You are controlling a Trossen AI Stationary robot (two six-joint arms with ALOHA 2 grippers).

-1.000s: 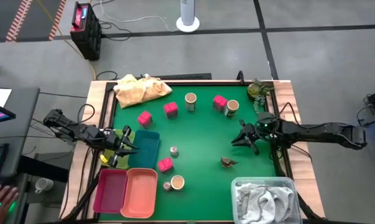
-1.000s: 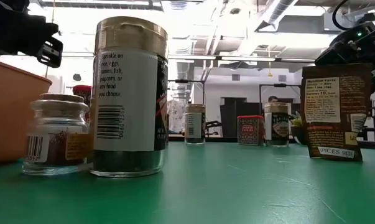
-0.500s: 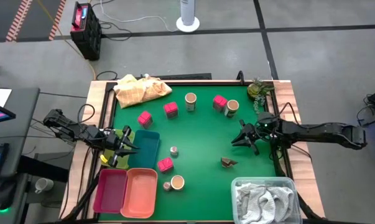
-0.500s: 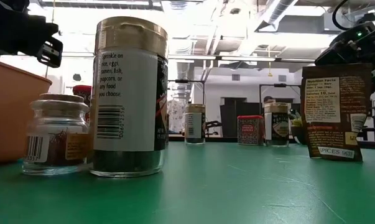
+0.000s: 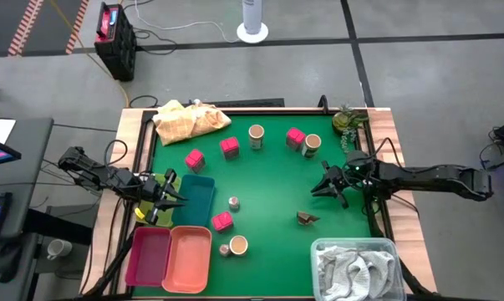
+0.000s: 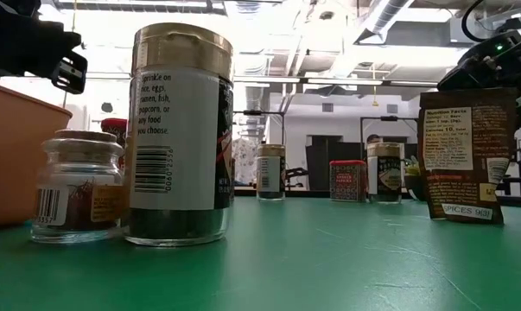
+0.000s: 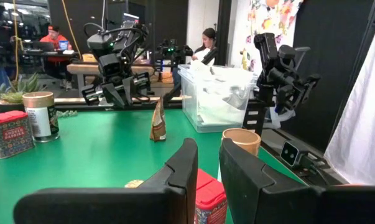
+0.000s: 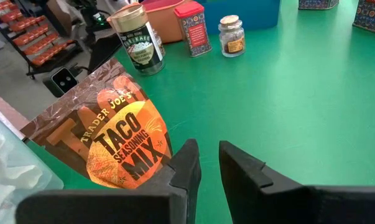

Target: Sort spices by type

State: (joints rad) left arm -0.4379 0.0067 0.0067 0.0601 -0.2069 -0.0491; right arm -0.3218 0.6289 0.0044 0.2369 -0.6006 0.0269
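Observation:
Several pink-red tins (image 5: 229, 147) stand on the green table, one of them (image 5: 222, 221) beside the teal bin. Tan-lidded jars (image 5: 257, 134) stand at the far side, and another (image 5: 238, 245) stands near the trays. A tiny grey-capped jar (image 5: 233, 202) stands mid-table. A brown seasoning packet (image 5: 307, 218) stands upright on its bottom edge. My left gripper (image 5: 173, 195) hovers slightly open at the teal bin's left rim. My right gripper (image 5: 323, 186) hovers slightly open, just beyond the packet (image 8: 119, 143).
A teal bin (image 5: 199, 199), a pink tray (image 5: 149, 255) and a salmon tray (image 5: 190, 257) sit at the near left. A clear bin (image 5: 385, 247) with a towel is at the near right. A yellow cloth (image 5: 189, 119) and a plant (image 5: 348, 121) lie at the far edge.

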